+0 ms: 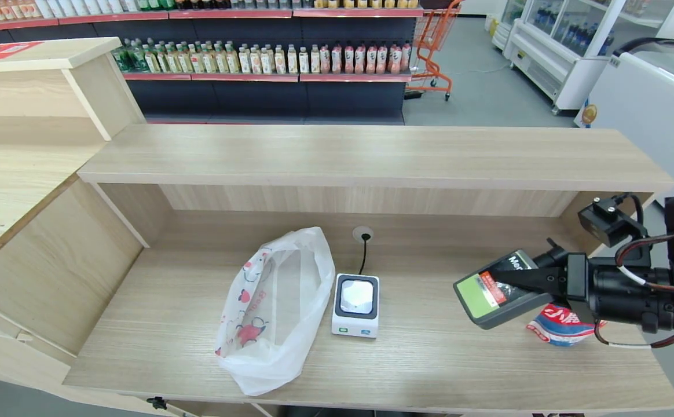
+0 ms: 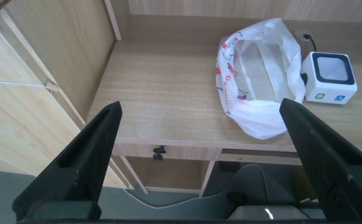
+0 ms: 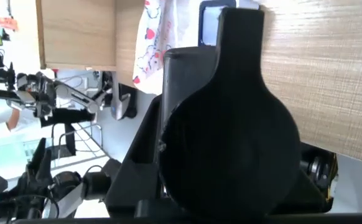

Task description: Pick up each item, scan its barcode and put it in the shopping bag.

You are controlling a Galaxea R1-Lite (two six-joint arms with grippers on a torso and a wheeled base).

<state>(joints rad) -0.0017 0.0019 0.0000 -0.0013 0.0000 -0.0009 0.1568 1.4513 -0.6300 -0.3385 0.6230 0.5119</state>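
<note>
My right gripper (image 1: 516, 285) is shut on a flat dark grey box with a green and red label (image 1: 490, 292), holding it tilted above the right part of the counter. The box hangs to the right of the white barcode scanner (image 1: 356, 304), well apart from it. A white plastic shopping bag with red cartoon print (image 1: 276, 307) lies open just left of the scanner. A blue, red and white snack packet (image 1: 560, 325) lies on the counter under my right arm. My left gripper (image 2: 199, 162) is open and empty, in front of the counter's near left edge, with the bag (image 2: 255, 74) and scanner (image 2: 330, 78) beyond it.
The wooden counter (image 1: 429, 359) has a raised shelf (image 1: 372, 153) along the back and a side wall (image 1: 53, 266) on the left. The scanner's cable (image 1: 363, 255) runs to a hole at the back. Bare counter lies between the scanner and the held box.
</note>
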